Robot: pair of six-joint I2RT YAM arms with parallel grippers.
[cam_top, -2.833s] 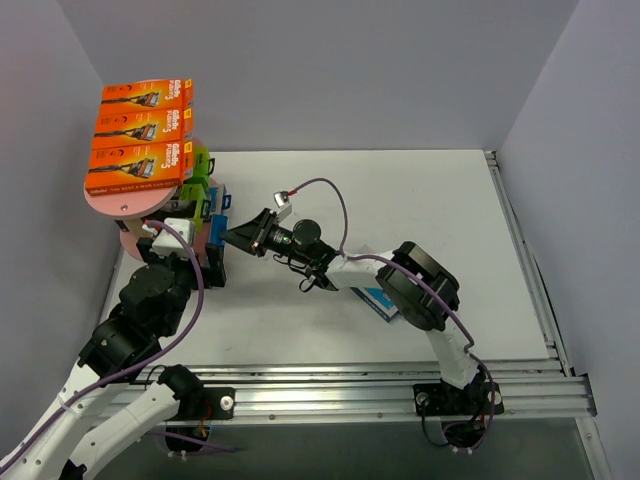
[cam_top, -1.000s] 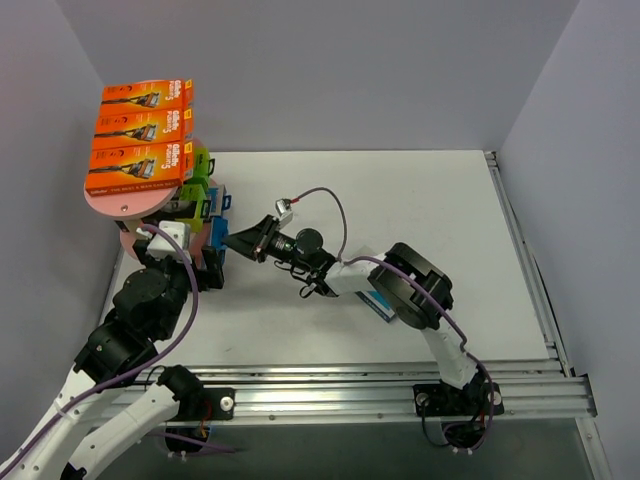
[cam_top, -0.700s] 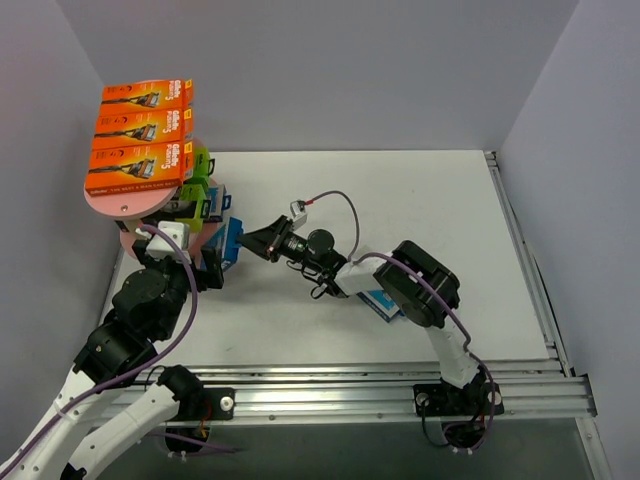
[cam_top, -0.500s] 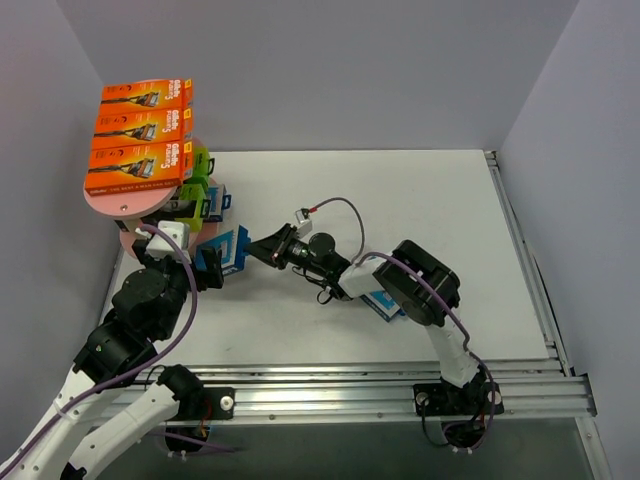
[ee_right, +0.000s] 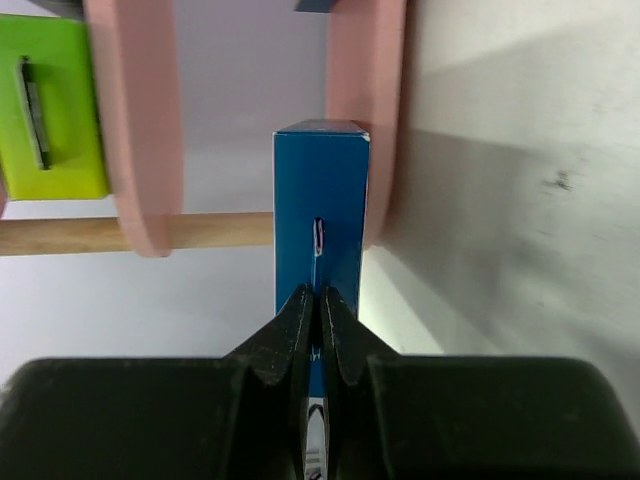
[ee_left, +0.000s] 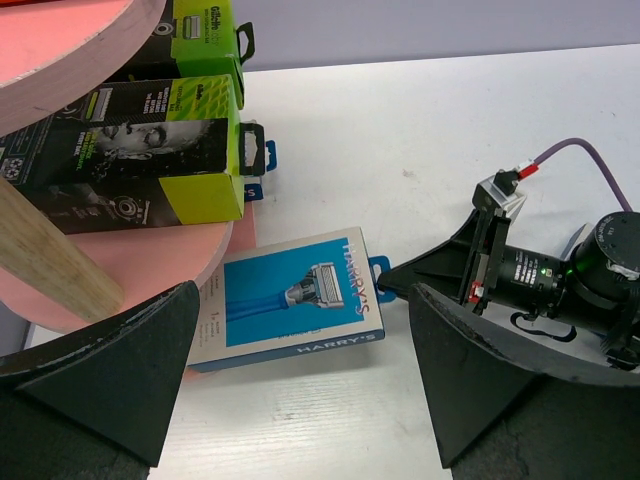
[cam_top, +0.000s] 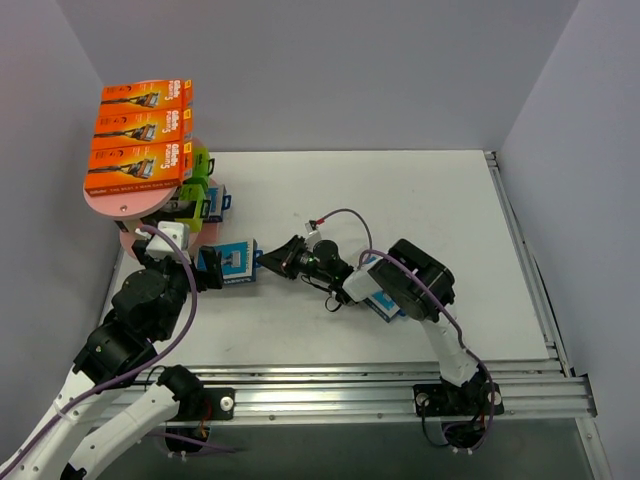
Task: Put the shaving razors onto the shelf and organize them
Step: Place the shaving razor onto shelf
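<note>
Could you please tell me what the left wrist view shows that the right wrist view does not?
Only left wrist: the blue pack with its printed face up; the right gripper from outside, at the pack's hang tab; two black-and-lime packs on a board; the open left gripper. Only right wrist: the pack edge-on, fingers pinched shut on the tab. Both: blue pack, pink shelf, wooden post, one of those lime packs.

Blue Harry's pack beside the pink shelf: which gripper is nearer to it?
Right. The right gripper pinches the blue pack's hang tab; the left gripper sits open beside it.
</note>
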